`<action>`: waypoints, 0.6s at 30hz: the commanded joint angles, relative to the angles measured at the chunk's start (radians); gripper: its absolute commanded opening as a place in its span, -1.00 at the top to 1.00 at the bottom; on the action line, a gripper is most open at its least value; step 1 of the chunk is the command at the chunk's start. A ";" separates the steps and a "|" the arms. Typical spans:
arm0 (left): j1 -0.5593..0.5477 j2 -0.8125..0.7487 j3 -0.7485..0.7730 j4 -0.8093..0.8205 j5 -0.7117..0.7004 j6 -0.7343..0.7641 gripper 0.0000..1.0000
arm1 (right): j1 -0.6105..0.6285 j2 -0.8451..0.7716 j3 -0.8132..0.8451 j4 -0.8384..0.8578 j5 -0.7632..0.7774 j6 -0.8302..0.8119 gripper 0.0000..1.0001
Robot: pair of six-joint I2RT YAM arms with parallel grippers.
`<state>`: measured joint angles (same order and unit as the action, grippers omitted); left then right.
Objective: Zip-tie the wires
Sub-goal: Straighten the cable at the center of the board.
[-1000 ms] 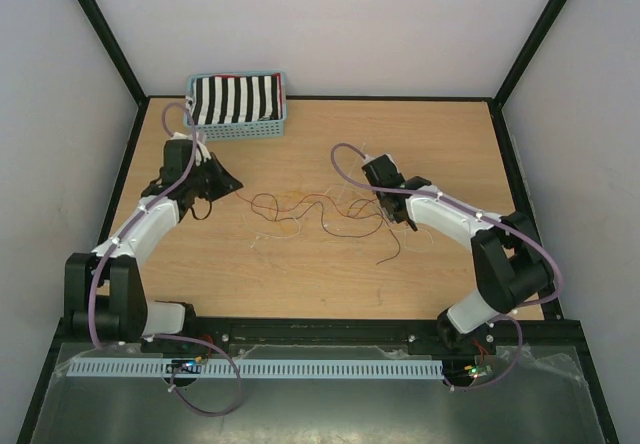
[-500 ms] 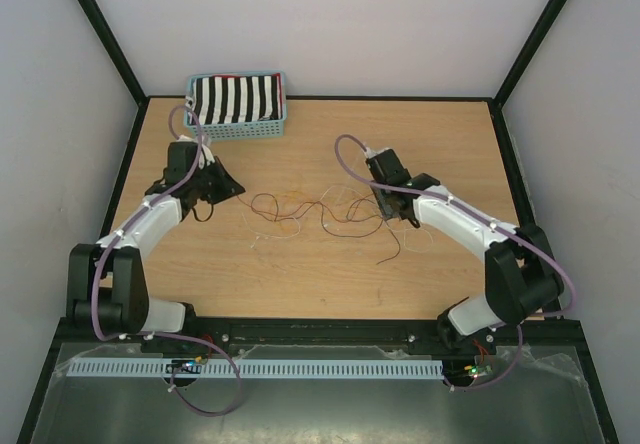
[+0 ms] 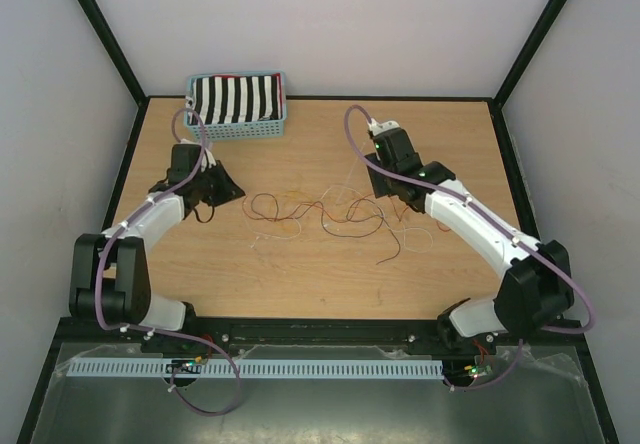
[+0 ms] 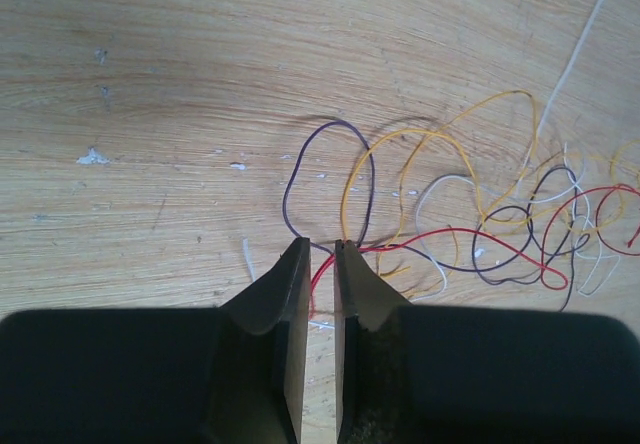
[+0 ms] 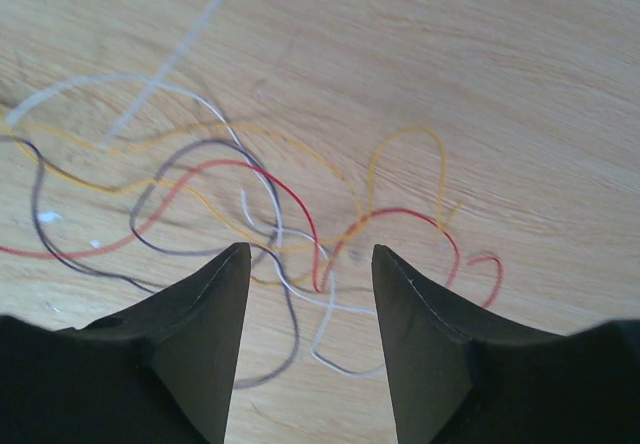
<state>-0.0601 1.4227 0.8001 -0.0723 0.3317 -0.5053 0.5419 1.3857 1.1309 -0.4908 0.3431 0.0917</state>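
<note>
the wires are very thin strands in red, yellow-orange, dark purple-brown and white, curling in loose overlapping loops. the tangle lies flat on the wooden counter near its middle, running from 9 o'clock to 3 o'clock in the top view, with one dark end trailing off toward 5 o'clock.

the left tool sits at the 9 o'clock end of the tangle. its fingers stand only a narrow slit apart, much wider than a strand, with a red wire and a dark loop running up to the tips. the right tool is over the 3 o'clock end, fingers spread well apart, with red, white and dark strands crossing the counter in the gap between them.

at 11 o'clock on the counter stands a teal mesh basket holding a black-and-white striped cloth.
</note>
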 commanded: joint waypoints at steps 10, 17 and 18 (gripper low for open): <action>0.044 0.000 -0.046 0.020 -0.058 0.005 0.31 | -0.004 0.333 0.203 0.288 0.038 0.211 -0.24; 0.096 -0.111 -0.053 -0.021 -0.036 0.026 -0.05 | -0.029 0.572 0.401 0.287 0.042 0.245 -0.24; 0.102 -0.132 -0.052 -0.034 -0.036 0.033 -0.08 | -0.033 0.605 0.421 0.286 0.047 0.249 -0.24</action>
<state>0.0216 1.3769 0.7506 -0.0864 0.2878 -0.4995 0.5270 1.9133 1.4666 -0.2329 0.3653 0.2985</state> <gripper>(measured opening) 0.517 0.620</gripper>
